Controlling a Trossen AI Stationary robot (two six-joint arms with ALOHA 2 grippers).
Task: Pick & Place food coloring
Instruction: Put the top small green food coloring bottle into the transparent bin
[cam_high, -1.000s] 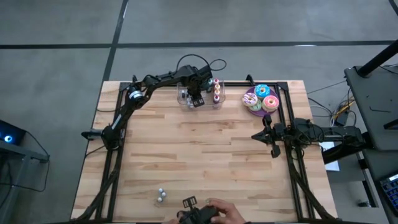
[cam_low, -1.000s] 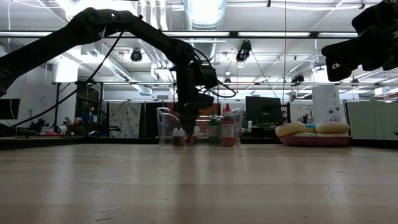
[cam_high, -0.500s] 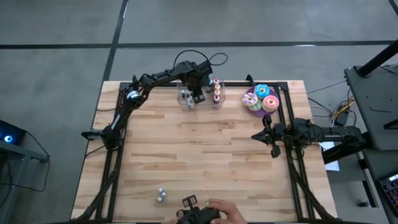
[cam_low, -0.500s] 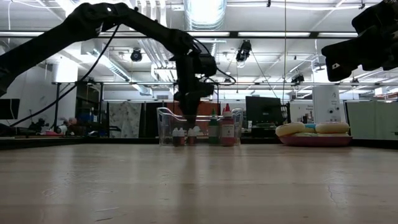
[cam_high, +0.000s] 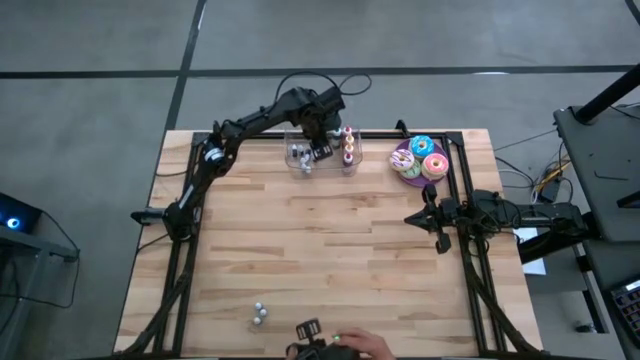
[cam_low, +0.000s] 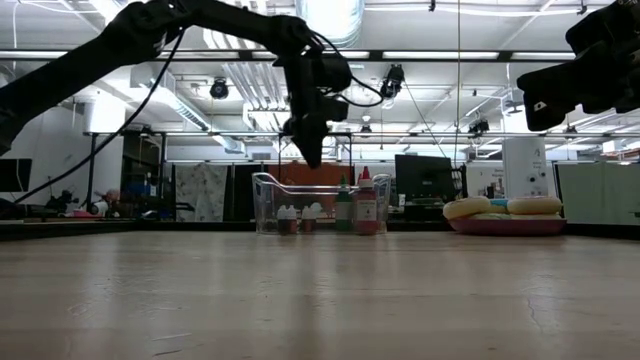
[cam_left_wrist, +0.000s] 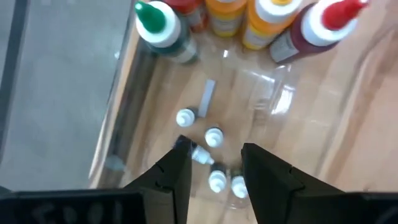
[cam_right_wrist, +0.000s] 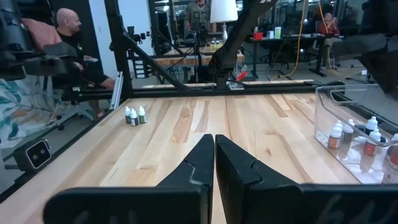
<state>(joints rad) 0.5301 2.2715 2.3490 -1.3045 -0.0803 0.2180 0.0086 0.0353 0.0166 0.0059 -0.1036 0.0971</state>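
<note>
Several tiny white-capped food coloring bottles (cam_left_wrist: 213, 135) lie and stand on the floor of a clear bin (cam_high: 293, 160) at the table's far edge. Larger bottles with green, orange and red caps (cam_left_wrist: 249, 15) stand in the same bin. Three more tiny bottles (cam_high: 259, 315) (cam_right_wrist: 134, 116) stand near the near edge. My left gripper (cam_high: 318, 150) (cam_low: 312, 160) (cam_left_wrist: 214, 168) hangs open above the bin, pointing down, with nothing between its fingers. My right gripper (cam_high: 412, 217) (cam_right_wrist: 214, 155) waits shut by the right edge.
A purple plate of frosted doughnuts (cam_high: 420, 160) (cam_low: 505, 212) sits right of the bin at the far edge. A person's hand (cam_high: 345, 345) holds a dark object at the near edge. The wooden table's middle (cam_high: 320, 250) is bare.
My left gripper has risen straight up from inside the bin to well above its rim, leaving the small bottles on the bin floor. The person's hand at the near edge is still in the picture.
</note>
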